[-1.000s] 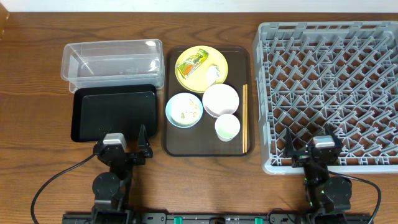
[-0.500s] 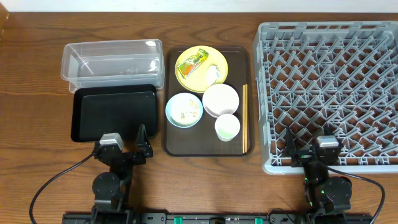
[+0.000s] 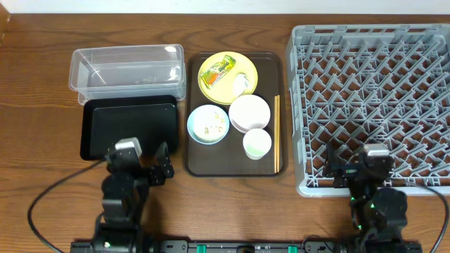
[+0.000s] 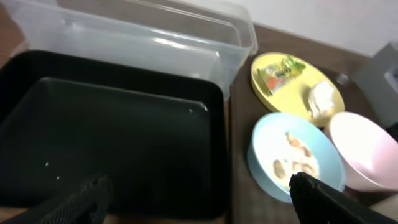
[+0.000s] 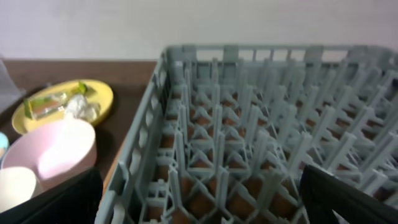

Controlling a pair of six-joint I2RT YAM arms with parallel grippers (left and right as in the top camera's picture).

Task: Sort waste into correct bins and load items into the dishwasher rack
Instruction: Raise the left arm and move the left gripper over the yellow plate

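Note:
The grey dishwasher rack (image 3: pixel 373 105) fills the right side. The clear tub (image 3: pixel 126 69) and the black tray (image 3: pixel 130 128) lie at the left. On the brown serving tray (image 3: pixel 271 67) stand the yellow plate (image 3: pixel 211 88) with the yellow-green wrapper (image 3: pixel 219 68) and whitish scraps (image 3: pixel 243 83), the blue bowl (image 3: pixel 208 124) with scraps, the pink bowl (image 3: pixel 249 112), the white cup (image 3: pixel 257 143) and the chopsticks (image 3: pixel 276 133). My left gripper (image 3: pixel 137 161) is open and empty at the black tray's near edge (image 4: pixel 124 143). My right gripper (image 3: pixel 356 166) is open and empty at the rack's near edge (image 5: pixel 249 124).
The wooden table extends in front of the trays, where both arm bases and their cables sit. The left wrist view shows the blue bowl (image 4: pixel 295 155) and the plate (image 4: pixel 297 87) to the right of the black tray.
Both arms have shifted slightly and look a little higher. The grippers stay open. Nothing on the table has moved.

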